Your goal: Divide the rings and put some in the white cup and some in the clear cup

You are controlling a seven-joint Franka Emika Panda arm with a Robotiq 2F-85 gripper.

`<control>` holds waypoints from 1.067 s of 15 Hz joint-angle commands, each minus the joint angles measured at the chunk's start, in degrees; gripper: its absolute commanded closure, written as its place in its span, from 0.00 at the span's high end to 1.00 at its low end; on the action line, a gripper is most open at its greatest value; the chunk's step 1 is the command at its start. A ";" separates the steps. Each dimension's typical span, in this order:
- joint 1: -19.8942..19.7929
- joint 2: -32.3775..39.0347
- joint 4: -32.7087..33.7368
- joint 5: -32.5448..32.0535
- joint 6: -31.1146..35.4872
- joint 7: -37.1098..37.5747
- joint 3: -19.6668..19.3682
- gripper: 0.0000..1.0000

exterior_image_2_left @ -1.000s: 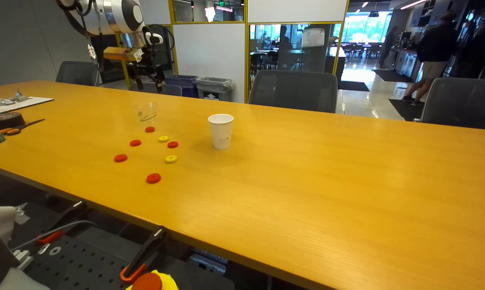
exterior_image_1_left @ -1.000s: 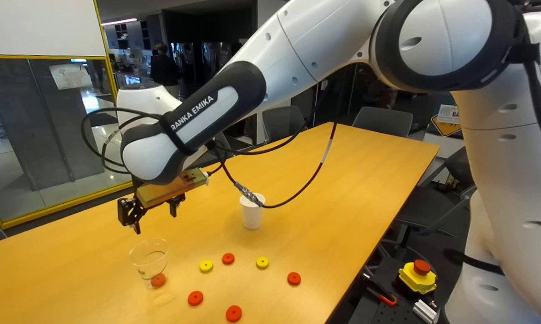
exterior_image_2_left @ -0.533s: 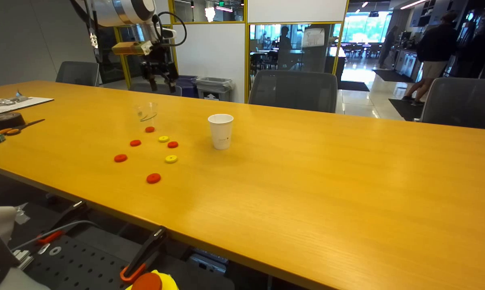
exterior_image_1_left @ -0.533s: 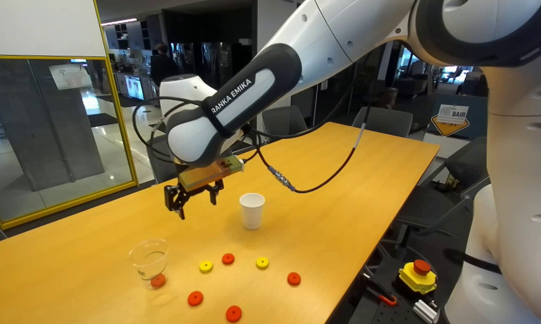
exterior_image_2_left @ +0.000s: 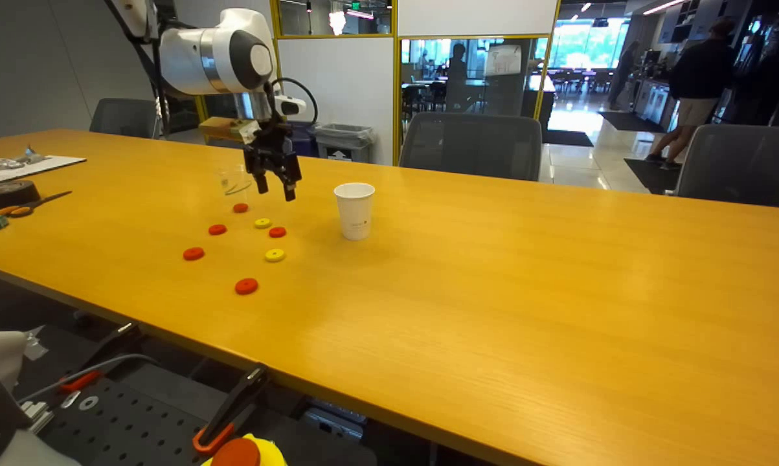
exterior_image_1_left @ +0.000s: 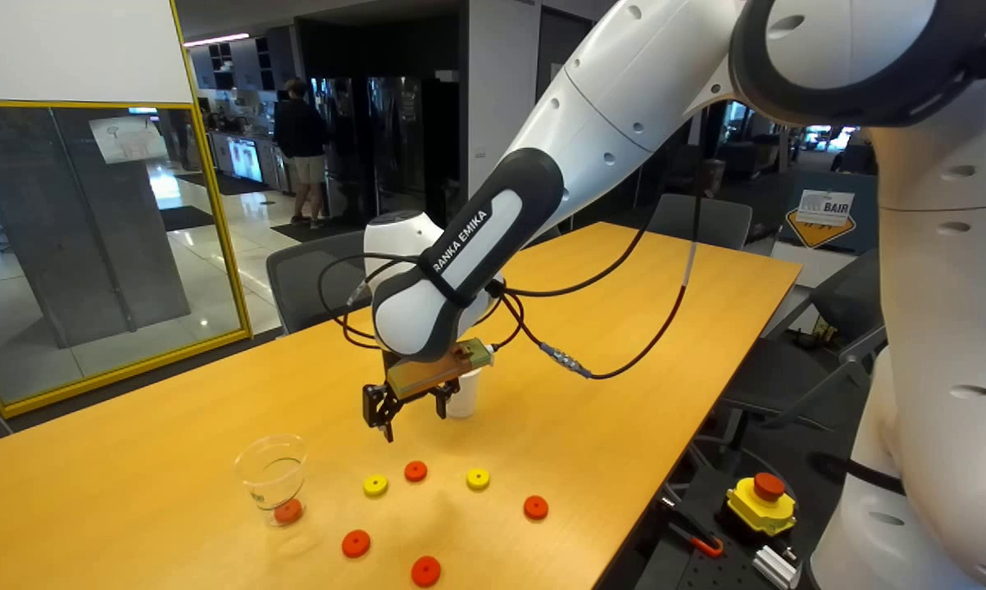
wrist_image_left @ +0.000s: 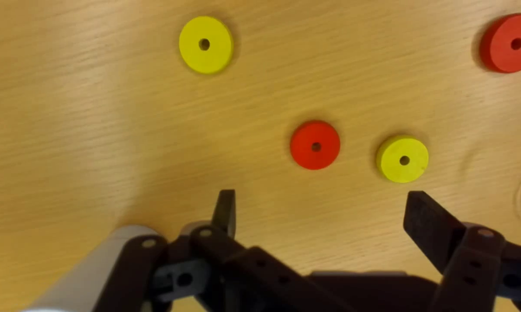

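Hovering near a small flat red ring (exterior_image_1_left: 415, 471), the black two-fingered hand (exterior_image_1_left: 415, 428) holds nothing

In an exterior view, the hand hangs above the smooth wood-toned worktop (exterior_image_1_left: 591, 442), in front of the tapered white paper-looking cup (exterior_image_1_left: 464, 400) and apart from the tapered see-through plastic-looking cup (exterior_image_1_left: 268, 475). Another red ring (exterior_image_1_left: 288, 511) shows through the see-through cup's foot and seems to lie inside; four red and two yellow lie loose.

In an exterior view, the outermost red ring (exterior_image_2_left: 247, 286) lies apart from the worktop's near edge (exterior_image_2_left: 182, 341), and the upright white cup has room around it.

In the wrist view, the fingers (wrist_image_left: 433, 234) stand wide apart with nothing between them. The nearest red ring lies ahead of their gap, roughly centred, so the next move likely goes forward and down; being round, it has no long axis to match. The likely catch is the yellow ring (wrist_image_left: 402, 160) just beside it, almost in line with one finger, which could land on it. On the opposite side the other yellow ring (wrist_image_left: 206, 44) lies well apart, leaving room.
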 commanded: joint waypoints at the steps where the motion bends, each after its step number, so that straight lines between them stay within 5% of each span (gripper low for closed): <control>1: -1.26 1.41 -2.01 5.75 5.94 -1.82 1.67 1.00; 6: -1.43 4.61 -2.05 10.78 9.16 -3.52 2.43 1.00; 16: -1.10 7.27 -2.26 10.44 9.71 -2.40 -0.11 1.00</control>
